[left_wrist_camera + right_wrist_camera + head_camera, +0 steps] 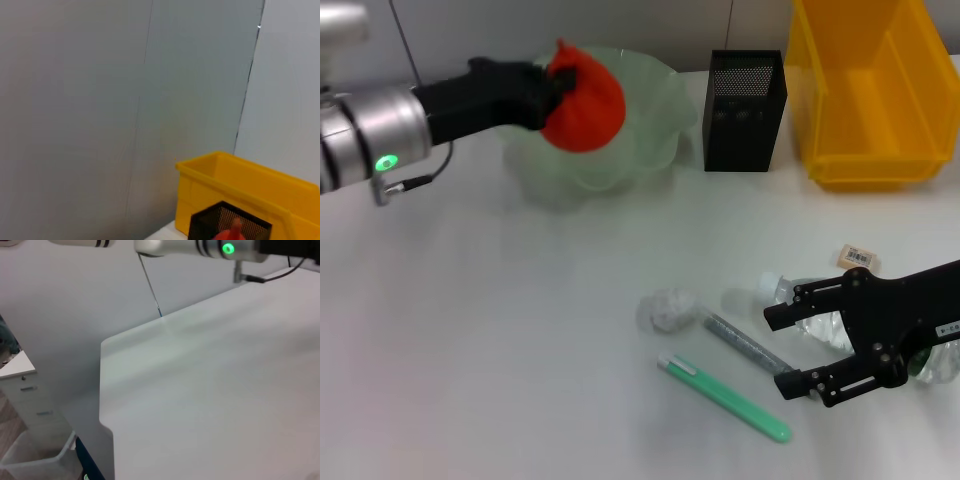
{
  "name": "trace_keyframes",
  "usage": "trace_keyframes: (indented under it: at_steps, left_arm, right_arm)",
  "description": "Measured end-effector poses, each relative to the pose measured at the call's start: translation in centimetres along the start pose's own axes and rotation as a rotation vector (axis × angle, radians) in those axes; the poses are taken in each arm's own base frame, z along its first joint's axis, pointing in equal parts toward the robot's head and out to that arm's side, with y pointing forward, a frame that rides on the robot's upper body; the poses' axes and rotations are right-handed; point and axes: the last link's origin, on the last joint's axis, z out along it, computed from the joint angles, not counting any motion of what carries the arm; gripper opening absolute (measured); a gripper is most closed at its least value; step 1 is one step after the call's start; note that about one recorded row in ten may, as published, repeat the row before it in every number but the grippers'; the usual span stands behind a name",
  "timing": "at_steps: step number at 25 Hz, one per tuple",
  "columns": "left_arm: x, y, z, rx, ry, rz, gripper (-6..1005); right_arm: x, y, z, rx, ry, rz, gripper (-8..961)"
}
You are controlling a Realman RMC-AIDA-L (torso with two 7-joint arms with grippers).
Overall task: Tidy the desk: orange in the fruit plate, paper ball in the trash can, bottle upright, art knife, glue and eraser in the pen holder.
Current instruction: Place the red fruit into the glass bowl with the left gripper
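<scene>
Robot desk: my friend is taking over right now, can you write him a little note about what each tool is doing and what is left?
Left tool: shut on the bright orange-red lumpy orange, held over the wavy pale-green translucent fruit plate, not yet let go.
Right tool: open, above the lying clear plastic bottle.
On the desk: small crumpled white paper ball, green art knife, grey glue stick, tiny beige eraser.
Square black mesh pen holder and bright yellow trash can stand at the back.
Done: nothing finished. Left: everything.
</scene>
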Motion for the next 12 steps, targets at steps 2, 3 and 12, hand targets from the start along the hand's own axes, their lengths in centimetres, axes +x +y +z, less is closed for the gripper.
trace_keyframes:
  at_steps: [2, 3, 12]
  left_arm:
    - [0.4, 0.3, 1.3, 0.016, 0.011, 0.012, 71]
    - [0.5, 0.3, 1.5, 0.024, 0.014, 0.015, 72]
    - [0.4, -0.3, 3.7, 0.182, -0.002, 0.008, 82]
  right_arm:
    - [0.0, 0.0, 0.1, -0.002, -0.001, 0.001, 749]
    - [0.0, 0.0, 0.1, -0.004, -0.002, 0.002, 748]
    - [0.0, 0.0, 0.3, -0.011, -0.005, -0.008, 746]
